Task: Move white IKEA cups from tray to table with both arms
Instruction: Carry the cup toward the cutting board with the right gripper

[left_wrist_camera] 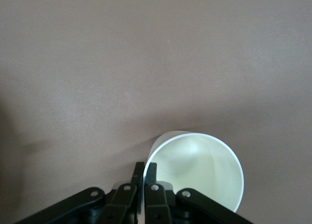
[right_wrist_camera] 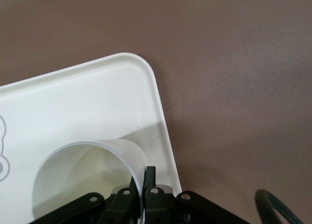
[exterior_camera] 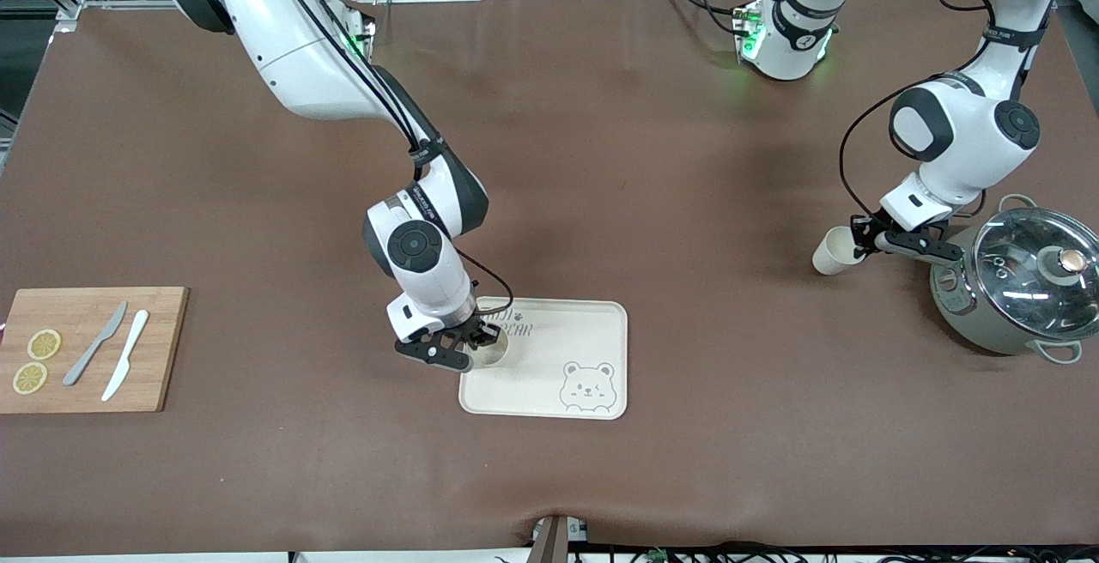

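Note:
One white IKEA cup (exterior_camera: 493,352) stands on the cream bear tray (exterior_camera: 562,335), at its corner toward the right arm's end. My right gripper (exterior_camera: 481,340) is shut on that cup's rim; the right wrist view shows one finger inside the cup (right_wrist_camera: 87,177) and one outside, with the gripper (right_wrist_camera: 144,177) over the tray (right_wrist_camera: 73,102). A second white cup (exterior_camera: 835,251) hangs tilted over the brown table beside the pot, with my left gripper (exterior_camera: 861,237) shut on its rim. In the left wrist view the gripper (left_wrist_camera: 145,173) pinches the wall of this cup (left_wrist_camera: 200,173).
A grey pot with a glass lid (exterior_camera: 1022,280) stands close to the left gripper at the left arm's end. A wooden cutting board (exterior_camera: 86,374) with two knives (exterior_camera: 96,342) and lemon slices (exterior_camera: 43,344) lies at the right arm's end.

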`<state>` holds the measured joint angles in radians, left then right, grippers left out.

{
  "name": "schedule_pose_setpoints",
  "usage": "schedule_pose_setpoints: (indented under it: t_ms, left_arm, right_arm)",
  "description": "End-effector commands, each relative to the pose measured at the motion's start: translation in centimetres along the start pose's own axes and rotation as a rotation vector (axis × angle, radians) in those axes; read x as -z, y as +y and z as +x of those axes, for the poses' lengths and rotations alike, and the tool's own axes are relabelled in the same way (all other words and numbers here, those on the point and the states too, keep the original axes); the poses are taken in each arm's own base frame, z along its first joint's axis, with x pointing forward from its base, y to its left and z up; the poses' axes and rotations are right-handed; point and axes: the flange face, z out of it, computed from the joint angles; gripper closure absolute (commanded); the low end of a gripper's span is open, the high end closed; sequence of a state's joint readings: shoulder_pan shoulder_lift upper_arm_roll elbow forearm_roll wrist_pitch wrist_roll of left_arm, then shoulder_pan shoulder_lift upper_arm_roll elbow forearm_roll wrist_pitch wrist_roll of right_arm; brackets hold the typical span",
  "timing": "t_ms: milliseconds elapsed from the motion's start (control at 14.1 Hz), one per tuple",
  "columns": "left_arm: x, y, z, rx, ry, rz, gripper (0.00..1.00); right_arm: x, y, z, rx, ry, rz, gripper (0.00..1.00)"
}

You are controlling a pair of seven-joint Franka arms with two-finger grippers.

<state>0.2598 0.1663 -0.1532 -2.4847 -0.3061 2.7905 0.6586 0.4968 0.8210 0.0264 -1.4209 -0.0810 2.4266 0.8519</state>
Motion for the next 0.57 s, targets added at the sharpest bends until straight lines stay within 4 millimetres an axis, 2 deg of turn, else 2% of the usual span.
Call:
schedule_pose_setpoints:
  t_ms: [0,71,284,426,497]
  left_arm:
    - [-0.3,0.4,-0.5,-0.010,0.016,0.000,1.00]
    - [-0.3,0.4,-0.5,-0.010,0.016,0.001,1.00]
    - [-0.7,0.4,-0.6,-0.025,0.008,-0.005,1.00]
    - [-0.8,0.4,-0.7,-0.034,0.009,-0.003,1.00]
    - [-0.8,0.4,-0.6,-0.039,0.011,-0.003,1.00]
  right_arm:
    - [2.7,-0.5,1.1,-0.017,0.017,0.004,1.00]
    - [3.2,-0.2,1.0,-0.018,-0.015,-0.026,1.00]
    - [9.4,-0.5,1.9,-0.036,-0.062,-0.063,1.00]
    - [13.4,0.3,3.0,-0.050,-0.073,-0.038,1.00]
    - [14.9,1.4,3.6,-0.019,-0.089,-0.049,1.00]
